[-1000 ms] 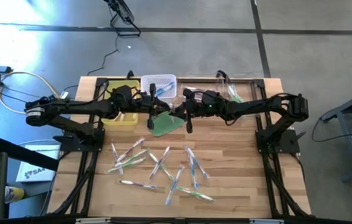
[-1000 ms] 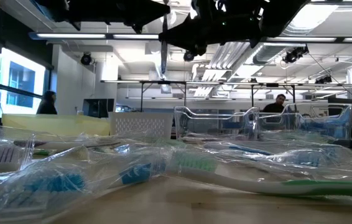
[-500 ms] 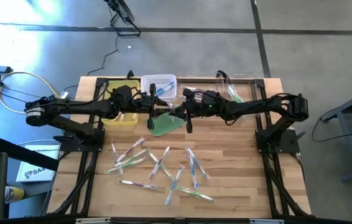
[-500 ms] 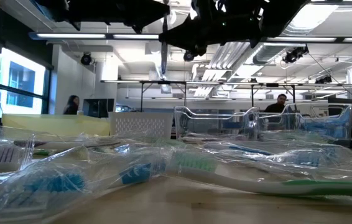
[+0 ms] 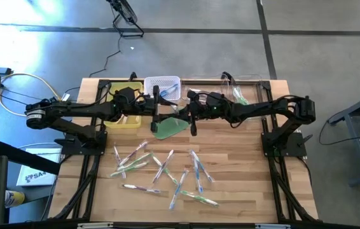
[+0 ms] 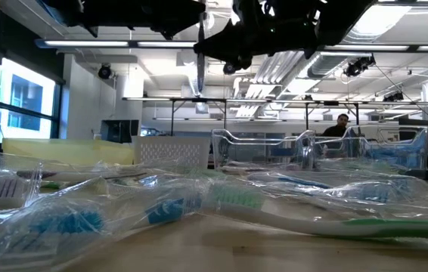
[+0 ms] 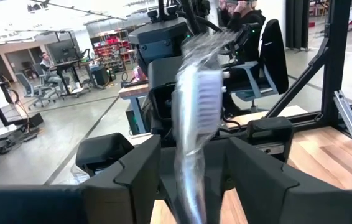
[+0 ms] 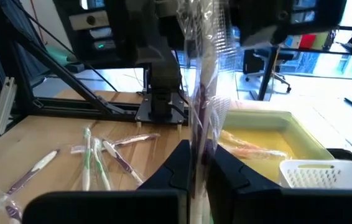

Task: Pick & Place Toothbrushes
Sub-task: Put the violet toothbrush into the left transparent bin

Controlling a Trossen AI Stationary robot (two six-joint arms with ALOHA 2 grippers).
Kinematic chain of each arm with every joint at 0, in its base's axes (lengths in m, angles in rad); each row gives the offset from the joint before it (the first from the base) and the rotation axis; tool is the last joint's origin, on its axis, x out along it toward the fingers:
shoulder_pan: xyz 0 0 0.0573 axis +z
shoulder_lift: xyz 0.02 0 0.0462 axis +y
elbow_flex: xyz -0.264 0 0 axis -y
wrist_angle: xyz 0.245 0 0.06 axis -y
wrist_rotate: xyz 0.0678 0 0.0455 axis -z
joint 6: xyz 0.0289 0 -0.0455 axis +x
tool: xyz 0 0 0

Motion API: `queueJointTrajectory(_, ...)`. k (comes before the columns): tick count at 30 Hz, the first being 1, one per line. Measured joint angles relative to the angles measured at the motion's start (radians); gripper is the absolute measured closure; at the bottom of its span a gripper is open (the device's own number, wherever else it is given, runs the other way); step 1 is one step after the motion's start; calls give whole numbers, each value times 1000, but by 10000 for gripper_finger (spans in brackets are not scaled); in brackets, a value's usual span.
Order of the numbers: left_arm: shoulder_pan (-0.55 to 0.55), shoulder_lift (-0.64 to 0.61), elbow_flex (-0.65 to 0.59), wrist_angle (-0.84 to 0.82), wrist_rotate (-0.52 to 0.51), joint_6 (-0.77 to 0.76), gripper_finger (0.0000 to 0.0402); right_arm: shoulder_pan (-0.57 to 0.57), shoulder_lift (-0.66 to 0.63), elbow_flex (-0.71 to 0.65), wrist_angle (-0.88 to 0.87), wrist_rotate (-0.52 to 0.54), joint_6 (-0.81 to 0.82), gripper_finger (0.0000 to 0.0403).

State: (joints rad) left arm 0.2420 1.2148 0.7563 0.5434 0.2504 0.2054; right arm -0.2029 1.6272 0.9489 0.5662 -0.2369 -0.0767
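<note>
A wrapped toothbrush (image 7: 196, 118) with a white bristle head and purple handle stands upright in the air between my two grippers, above the flat green pad (image 5: 167, 128). It also shows as a thin strip (image 6: 200, 57) in the low view. My right gripper (image 8: 201, 174) is shut on it. My left gripper (image 7: 191, 186) faces the right one at mid-table (image 5: 157, 108). It is open, one finger on either side of the wrapper. Several more wrapped toothbrushes (image 5: 161, 168) lie loose on the near half of the wooden table. My right gripper pinches the toothbrush's purple handle (image 8: 198, 140), wrapper and all, between its two fingers. The fingers come level from the table's right side and lie across the handle. The toothbrush stands upright, clear of the table, and its head end reaches between the left fingers.
Along the far edge stand a yellow bin (image 5: 126, 121), a white slotted basket (image 5: 162, 86) and clear bins (image 5: 243, 86). Each arm's base frame (image 5: 78, 143) stands at a table side. People sit in the room beyond the table.
</note>
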Motion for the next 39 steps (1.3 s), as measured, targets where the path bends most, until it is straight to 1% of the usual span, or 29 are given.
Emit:
queueJointTrajectory(6, 16, -17, -1, -11, 5, 12, 220, -32, -31, 0, -84, 3, -7, 387)
queueJointTrajectory(8, 31, -34, -1, -48, 10, 14, 220, -42, -53, 0, -119, 15, -19, 387)
queueJointTrajectory(12, 69, -73, -1, -127, 15, 15, 220, -57, -100, 0, -210, 107, -83, 387)
queueJointTrajectory(14, 81, -86, 0, -150, 20, 14, 220, -67, -120, 0, -258, 169, -123, 387)
queueJointTrajectory(16, 87, -88, -1, -160, 22, 10, 220, -82, -122, 1, -284, 232, -154, 387)
queueJointTrajectory(18, 85, -89, -1, -157, 22, 4, 220, -108, -120, 1, -314, 265, -167, 387)
queueJointTrajectory(22, 85, -89, -1, -163, 32, 0, 220, -169, -118, 1, -361, 264, -173, 387)
queueJointTrajectory(26, 86, -96, -1, -190, 83, 0, 220, -234, -116, 1, -402, 272, -190, 387)
queueJointTrajectory(37, 85, -126, 0, -230, 85, 0, 220, -442, -115, 1, -522, 251, -220, 387)
queueJointTrajectory(39, 85, -126, 0, -239, 85, 11, 220, -472, -115, 0, -557, 218, -219, 387)
